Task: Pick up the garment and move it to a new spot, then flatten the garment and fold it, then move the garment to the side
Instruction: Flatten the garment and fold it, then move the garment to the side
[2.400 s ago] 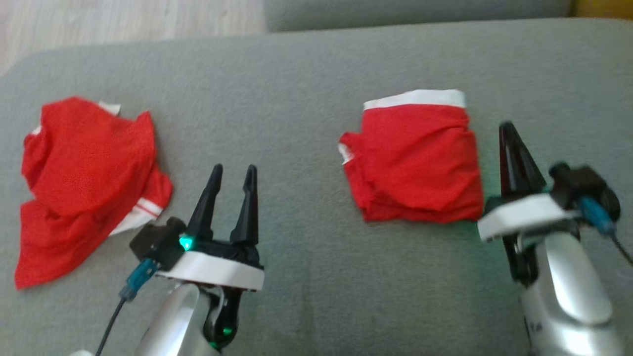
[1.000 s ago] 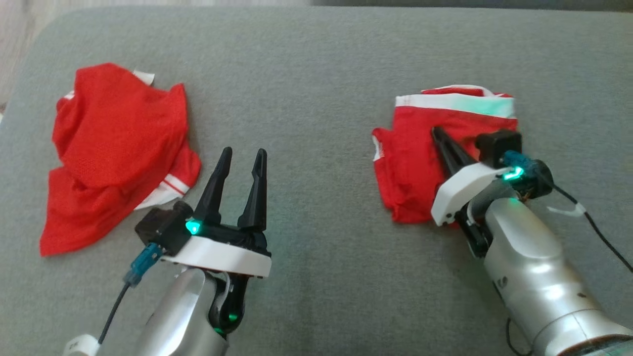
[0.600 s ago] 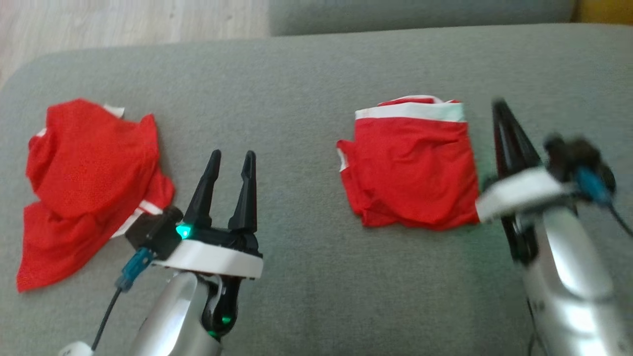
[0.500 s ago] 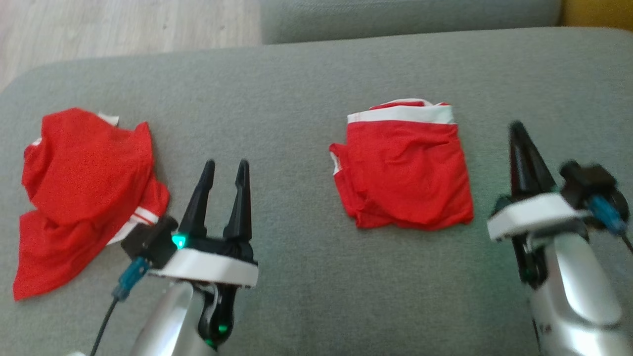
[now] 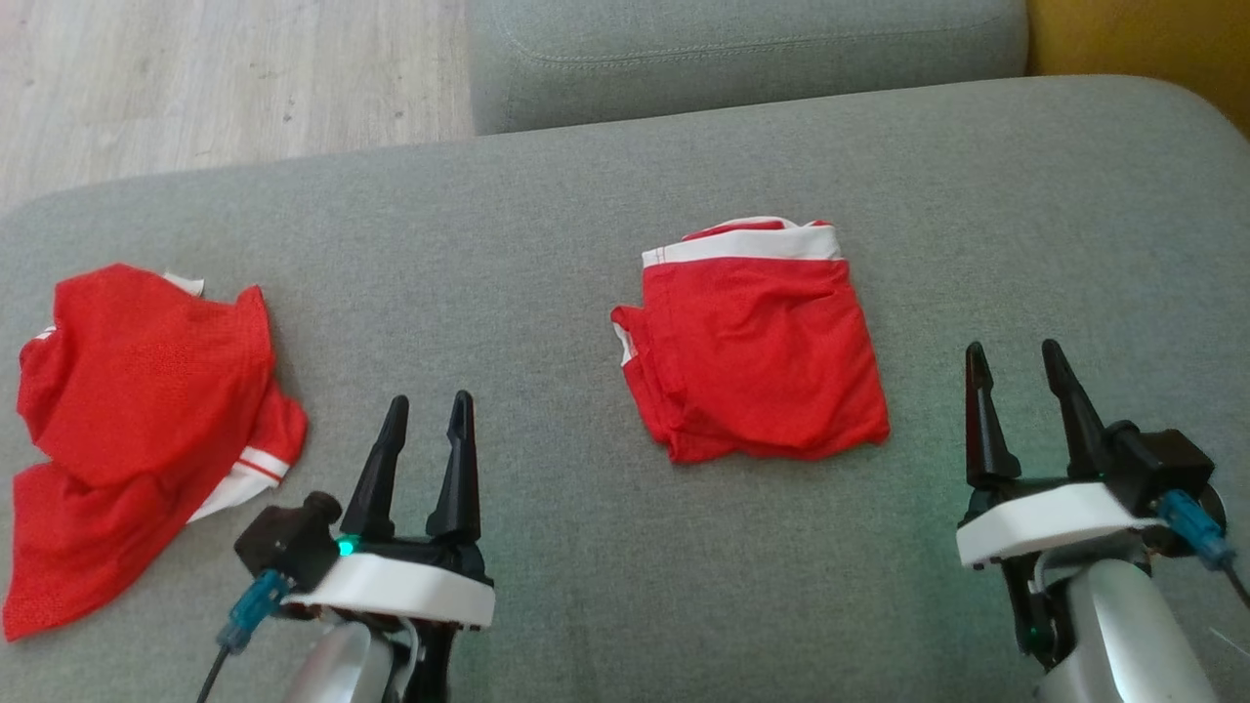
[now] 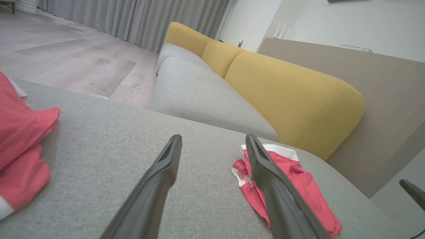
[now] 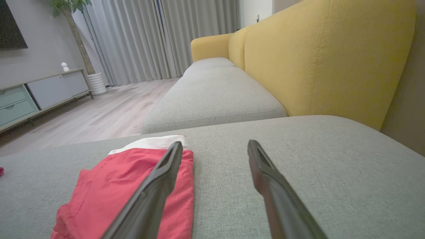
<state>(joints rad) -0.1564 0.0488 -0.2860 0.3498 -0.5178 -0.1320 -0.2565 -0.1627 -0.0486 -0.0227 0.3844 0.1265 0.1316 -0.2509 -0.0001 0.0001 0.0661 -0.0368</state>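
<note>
**Left jaws.** Fully spread, holding nothing. The two dark fingers [image 5: 381,469] stand apart above the grey cushion [image 5: 547,215] and touch no fabric.

**Right jaws.** Fully spread, holding nothing. Their fingers [image 5: 979,420] stand apart over bare cushion, clear of any cloth.

**Folded garment** [image 5: 757,342]. A red piece folded into a rough square with a white band along its far edge. It lies flat on the cushion between the two sets of jaws and ahead of both: forward and to the right of the left jaws, forward and to the left of the right jaws. It is nearer the right jaws but apart from them. In the left wrist view, the garment [image 6: 292,179] is partly hidden behind the right-hand finger. In the right wrist view, the garment [image 7: 132,186] lies behind the left-hand finger.

**Crumpled garment** [image 5: 137,410]. A second red piece with white trim lies unfolded to the left of the left jaws, near them but not touching.

**Surroundings.** A yellow backrest [image 6: 282,89] and a wooden floor [image 5: 195,78] lie beyond the jaws.
</note>
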